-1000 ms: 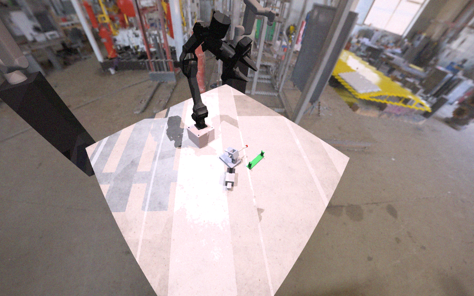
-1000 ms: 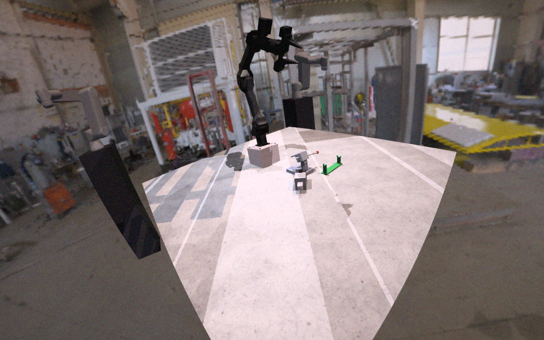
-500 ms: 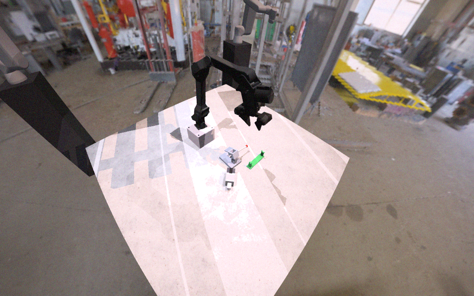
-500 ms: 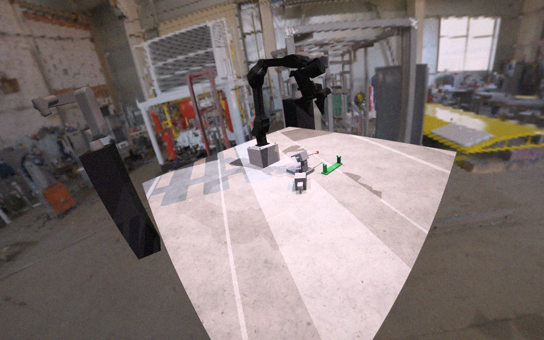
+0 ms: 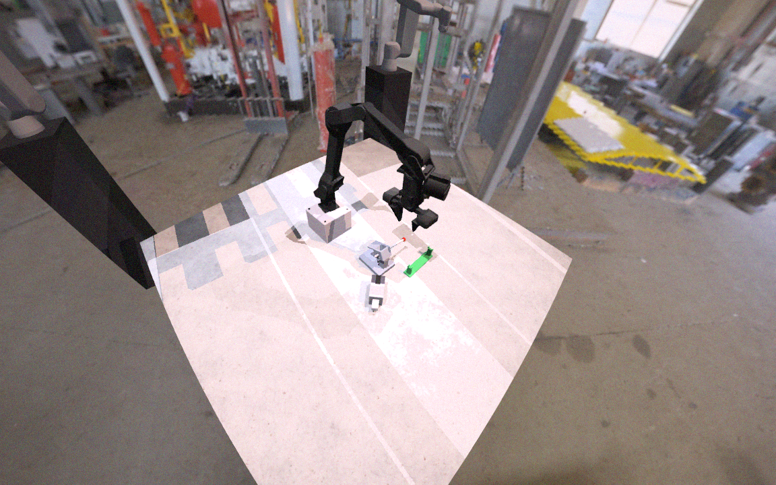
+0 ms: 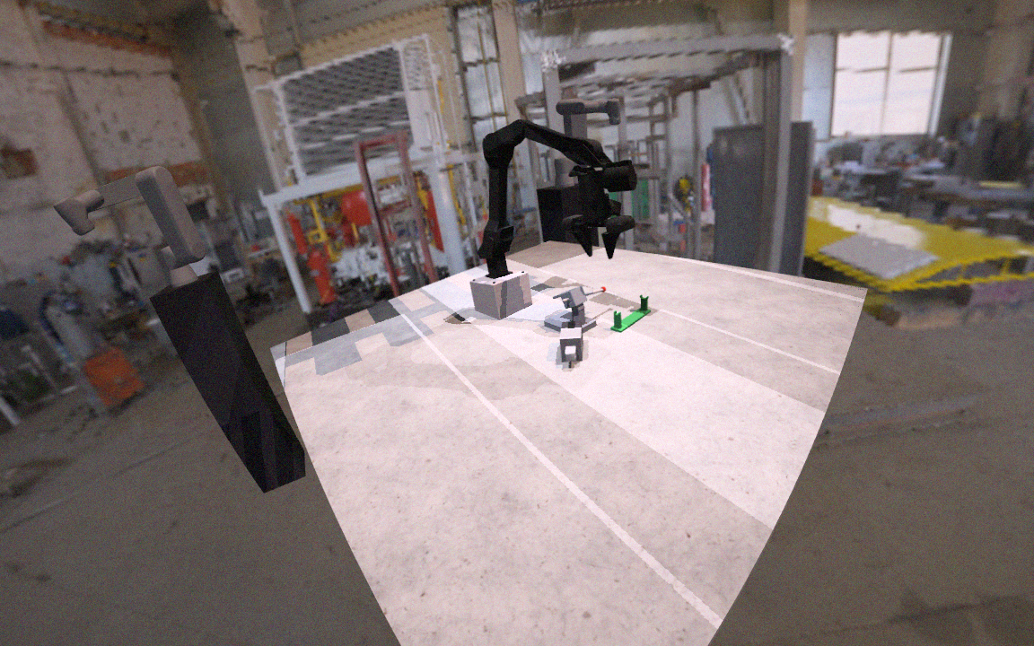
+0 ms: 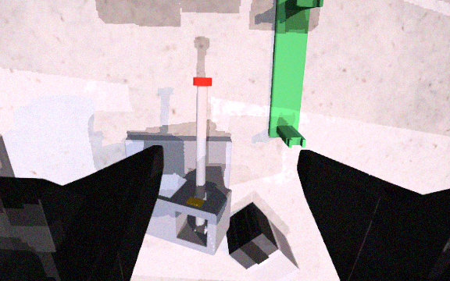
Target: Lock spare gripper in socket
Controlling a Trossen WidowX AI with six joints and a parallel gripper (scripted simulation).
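The arm (image 5: 343, 141) (image 6: 496, 188) was matte black, with chunky, angular links and rounded joints, and a thick cylinder (image 5: 437, 186) (image 6: 619, 175) stuck out near its wrist. Its gripper (image 5: 406, 223) (image 6: 600, 256) (image 7: 232, 157) had two black fingers, broad at the root and tapering to narrow, blunt tips. The base (image 5: 318, 224) (image 6: 488, 299) was a pale, boxy block with small dark dots on top.

The top view looks steeply down from high over the table (image 5: 342, 362) (image 6: 521, 449) toward the arm's base (image 5: 329, 224) (image 6: 502, 295), and the exterior view faces much the same way from lower down, at a shallower slant; both stand well back, sharing the whole arm (image 5: 378, 117) (image 6: 496, 184), the mount (image 5: 378, 256) (image 6: 573, 309) (image 7: 219, 226) and the green rack (image 5: 418, 263) (image 6: 630, 320) (image 7: 289, 70). The wrist view looks down between the fingertips from close above the mount, with the rack partly cut off at its top edge.
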